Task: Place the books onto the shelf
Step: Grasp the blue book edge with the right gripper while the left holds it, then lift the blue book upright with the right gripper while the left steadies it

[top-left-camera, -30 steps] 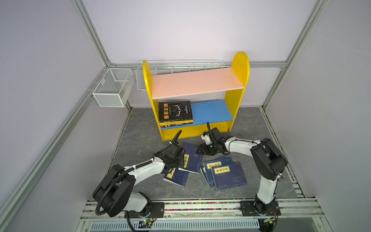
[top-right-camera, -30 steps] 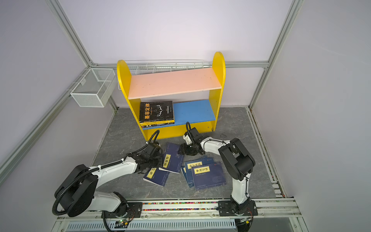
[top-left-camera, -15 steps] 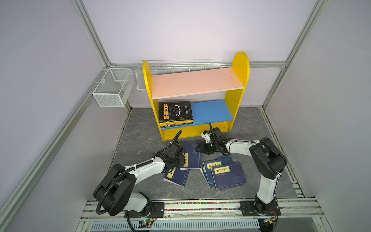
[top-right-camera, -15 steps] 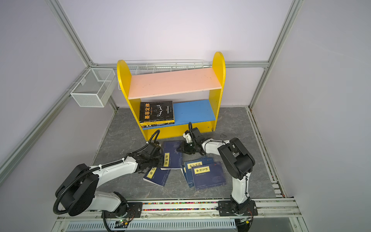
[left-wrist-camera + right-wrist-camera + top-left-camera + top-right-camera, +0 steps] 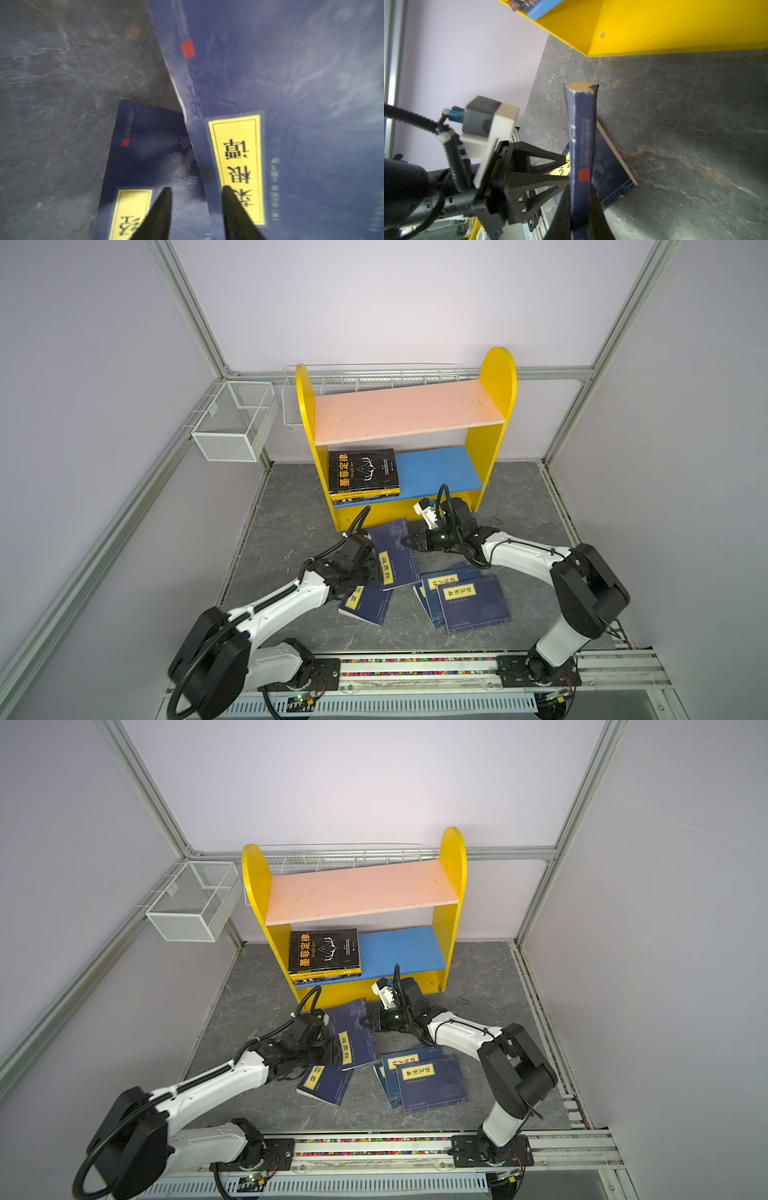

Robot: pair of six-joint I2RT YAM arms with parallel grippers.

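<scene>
A navy book with a yellow label (image 5: pixel 395 558) (image 5: pixel 357 1036) lies in front of the shelf (image 5: pixel 407 410) (image 5: pixel 361 892), and its far edge is raised. My right gripper (image 5: pixel 409 542) (image 5: pixel 368 1022) (image 5: pixel 579 187) is shut on the book's right edge. My left gripper (image 5: pixel 374 568) (image 5: pixel 330 1048) (image 5: pixel 197 189) stands open at the book's near end. One of its fingers is over the label (image 5: pixel 239 158); the other is over a second navy book (image 5: pixel 145 158) lying underneath. A black book with orange characters (image 5: pixel 361 470) (image 5: pixel 324 950) tops a stack on the blue lower board (image 5: pixel 436 468).
More navy books lie on the grey floor: one beside the left arm (image 5: pixel 368 605) (image 5: pixel 326 1085) and a fanned pile on the right (image 5: pixel 469 601) (image 5: pixel 428 1081). One white wire basket (image 5: pixel 235 420) hangs on the left wall. A second long basket (image 5: pixel 374 375) hangs behind the shelf.
My right gripper shut on the navy book's right edge and lifted it. My left gripper, shut before, has opened at the near end.
</scene>
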